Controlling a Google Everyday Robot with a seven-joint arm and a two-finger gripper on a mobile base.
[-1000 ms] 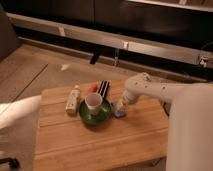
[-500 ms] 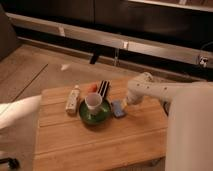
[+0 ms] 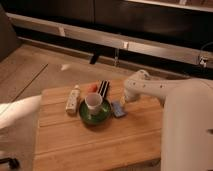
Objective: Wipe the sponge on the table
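Observation:
The sponge (image 3: 118,109) is a small blue-grey pad lying flat on the wooden table (image 3: 90,146), just right of the green bowl. My white arm reaches in from the right. Its gripper (image 3: 123,100) hangs just above and behind the sponge's far right corner, open and holding nothing. The sponge lies free on the planks.
A green bowl (image 3: 96,115) with a white cup (image 3: 93,102) in it stands left of the sponge. A white bottle (image 3: 73,99) lies further left. A black striped object (image 3: 103,88) and a small orange thing (image 3: 92,88) sit near the far edge.
The gripper has barely moved and is still close to the sponge. The sponge stays beside the bowl.

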